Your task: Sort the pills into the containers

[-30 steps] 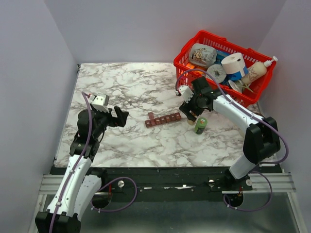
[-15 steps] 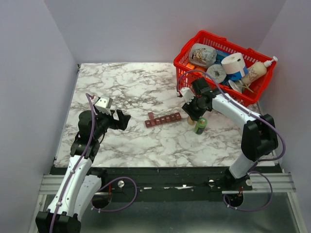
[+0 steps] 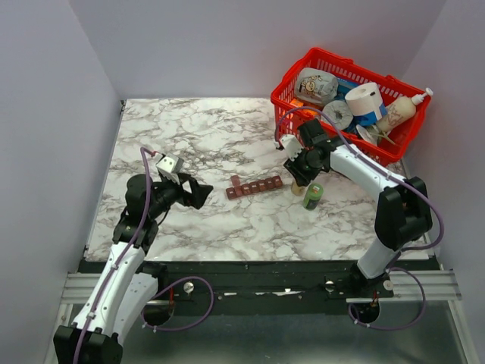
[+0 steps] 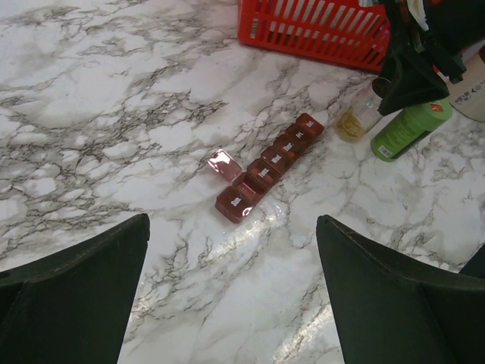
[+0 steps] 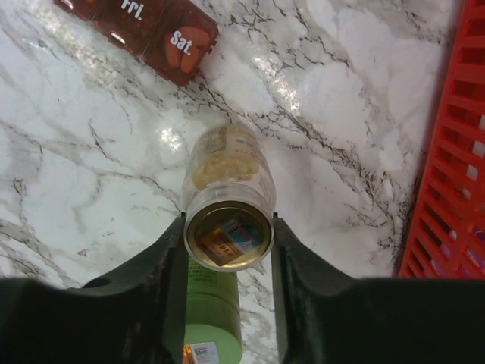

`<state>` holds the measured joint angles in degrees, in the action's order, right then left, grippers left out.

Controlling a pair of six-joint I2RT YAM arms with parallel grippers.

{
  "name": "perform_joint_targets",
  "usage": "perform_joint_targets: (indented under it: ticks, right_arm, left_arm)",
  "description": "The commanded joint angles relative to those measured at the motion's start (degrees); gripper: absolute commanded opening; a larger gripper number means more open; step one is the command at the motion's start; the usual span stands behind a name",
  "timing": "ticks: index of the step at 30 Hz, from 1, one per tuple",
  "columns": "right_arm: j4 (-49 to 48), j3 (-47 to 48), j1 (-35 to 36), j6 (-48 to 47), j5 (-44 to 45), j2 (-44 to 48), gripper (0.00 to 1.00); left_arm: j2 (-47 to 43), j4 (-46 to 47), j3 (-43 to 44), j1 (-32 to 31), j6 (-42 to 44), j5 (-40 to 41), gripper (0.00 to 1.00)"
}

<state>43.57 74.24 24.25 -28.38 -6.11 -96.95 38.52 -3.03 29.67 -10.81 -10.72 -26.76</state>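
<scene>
The containers, a dark red-brown organiser strip [image 3: 255,186] [image 4: 271,167] [image 5: 162,32], lie mid-table with one lid near the left end flipped open. Right of the strip stands a small clear bottle [image 3: 297,186] [image 4: 355,123] [image 5: 228,199] with pale yellow pills [image 5: 226,161] inside. My right gripper [image 3: 298,179] [image 5: 228,236] is shut on the bottle's gold cap, a finger pressing each side. My left gripper [image 3: 198,193] [image 4: 233,221] hovers open left of the strip, nothing between its fingers.
A green bottle [image 3: 313,195] [image 4: 408,130] [image 5: 213,315] stands just beside the clear one. A red mesh basket [image 3: 333,57] [image 4: 318,34] [image 5: 447,152] full of items sits at the back right.
The right gripper's fingers have closed onto the small bottle's cap. The left gripper has moved right, closer to the organiser strip, staying open.
</scene>
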Motion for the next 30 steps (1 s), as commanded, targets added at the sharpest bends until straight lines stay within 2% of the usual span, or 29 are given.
perform_joint_targets:
  ticks: [1, 3, 6, 11, 12, 15, 20, 24, 30]
  right_arm:
    - [1.2, 1.7, -0.2, -0.4, -2.6, 1.1, 0.28]
    - [1.9, 2.0, -0.2, -1.6, -4.5, 2.5, 0.16]
    - [3.4, 2.8, -0.2, -3.7, -10.0, 5.6, 0.10]
    - [10.6, 5.7, -0.2, -9.2, -26.4, 11.4, 0.08]
    - [11.5, 6.1, 0.0, -9.8, -32.5, 12.4, 0.08]
    - [13.3, 6.0, 0.5, -10.6, -41.5, 15.6, 0.08]
    - [8.3, 4.3, 2.2, -5.9, -45.8, 19.5, 0.07]
    - [4.7, 3.5, 3.3, -3.1, -46.0, 20.4, 0.07]
    - [2.4, 1.3, 6.2, -2.3, -43.6, 20.5, 0.06]
  left_arm:
    - [-0.3, 4.3, -1.5, -1.5, 0.8, -5.0, 0.98]
    - [-0.9, 6.4, -2.9, -3.4, 1.1, -6.3, 0.98]
    - [-2.7, 9.7, -4.9, -7.9, 4.5, -6.5, 0.98]
    - [-2.9, 15.5, -6.5, -18.6, 14.7, -1.7, 0.99]
    - [-1.7, 16.5, -6.5, -20.5, 16.2, -0.4, 0.99]
    - [2.3, 19.5, -5.3, -27.1, 21.8, 5.3, 0.99]
    - [10.9, 24.9, -1.7, -35.3, 25.4, 12.5, 0.99]
    - [17.3, 27.8, 1.3, -39.5, 25.8, 15.8, 0.99]
    - [21.5, 28.4, 3.8, -43.4, 25.7, 19.9, 0.99]
